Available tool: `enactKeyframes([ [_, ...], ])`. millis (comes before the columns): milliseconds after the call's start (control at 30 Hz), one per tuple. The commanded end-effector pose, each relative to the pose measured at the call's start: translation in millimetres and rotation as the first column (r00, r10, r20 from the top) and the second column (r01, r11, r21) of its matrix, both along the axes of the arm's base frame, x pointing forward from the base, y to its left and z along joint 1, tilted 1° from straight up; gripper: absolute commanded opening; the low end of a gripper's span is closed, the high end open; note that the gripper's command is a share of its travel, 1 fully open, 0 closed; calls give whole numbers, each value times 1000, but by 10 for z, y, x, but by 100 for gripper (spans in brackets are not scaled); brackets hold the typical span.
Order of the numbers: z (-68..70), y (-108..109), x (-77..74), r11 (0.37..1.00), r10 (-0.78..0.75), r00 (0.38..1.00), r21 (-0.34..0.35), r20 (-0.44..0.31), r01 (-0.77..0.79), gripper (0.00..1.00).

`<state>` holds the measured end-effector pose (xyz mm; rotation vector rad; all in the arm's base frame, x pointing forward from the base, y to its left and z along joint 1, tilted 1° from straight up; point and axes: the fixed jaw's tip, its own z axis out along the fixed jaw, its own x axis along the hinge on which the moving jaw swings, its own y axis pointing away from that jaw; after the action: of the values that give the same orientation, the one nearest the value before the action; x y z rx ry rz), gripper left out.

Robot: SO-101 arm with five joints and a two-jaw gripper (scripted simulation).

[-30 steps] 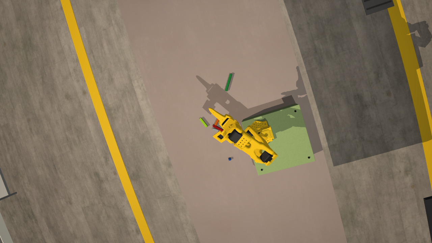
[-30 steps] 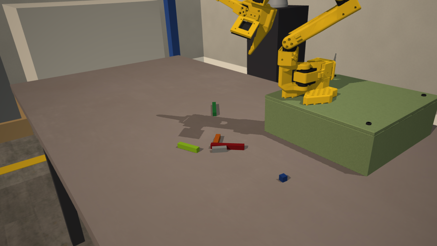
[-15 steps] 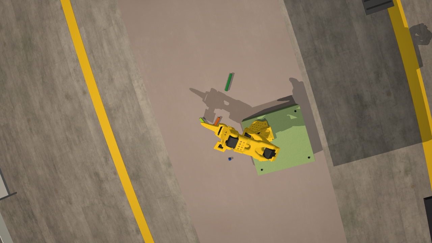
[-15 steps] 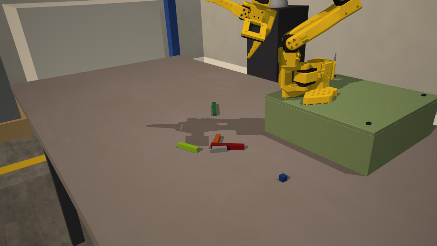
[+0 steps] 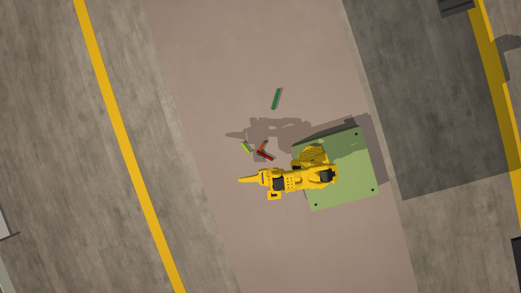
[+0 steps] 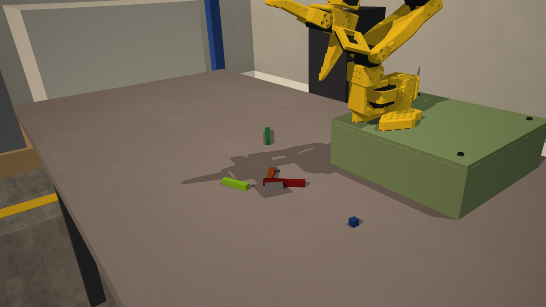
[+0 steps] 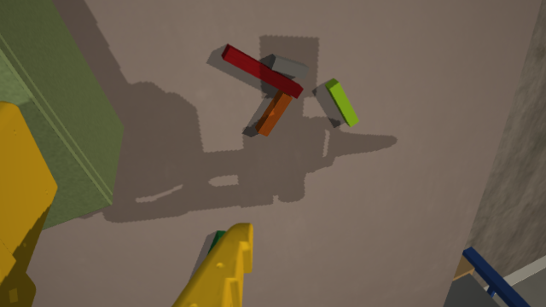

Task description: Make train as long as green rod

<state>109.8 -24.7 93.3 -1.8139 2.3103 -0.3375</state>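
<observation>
The green rod [image 5: 275,98] lies flat and alone on the brown table, also in the exterior view [image 6: 267,135]. The lime rod [image 7: 342,102] lies apart from a small pile. In that pile the red rod [image 7: 261,71] lies across one end of the grey rod [image 7: 290,66] and one end of the orange rod [image 7: 274,113]. A blue cube [image 6: 353,221] sits alone in front of the base box. My gripper [image 6: 295,40] is open and empty, held high above the table. Its jaw [image 7: 226,269] hides most of the green rod in the wrist view.
The arm stands on a raised green base box [image 6: 435,152] at the table's right. The table's left edge [image 6: 57,190] drops to the floor. A dark cabinet [image 6: 328,68] stands behind the arm.
</observation>
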Motion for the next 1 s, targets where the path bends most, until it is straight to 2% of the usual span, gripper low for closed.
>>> enactKeyframes([
  [0,-24,140,3,994,108,994,9,-17,-108,100],
  [233,-24,229,8,982,188,982,9,-17,-188,100],
  [967,-24,234,8,981,192,981,9,-17,-192,100],
])
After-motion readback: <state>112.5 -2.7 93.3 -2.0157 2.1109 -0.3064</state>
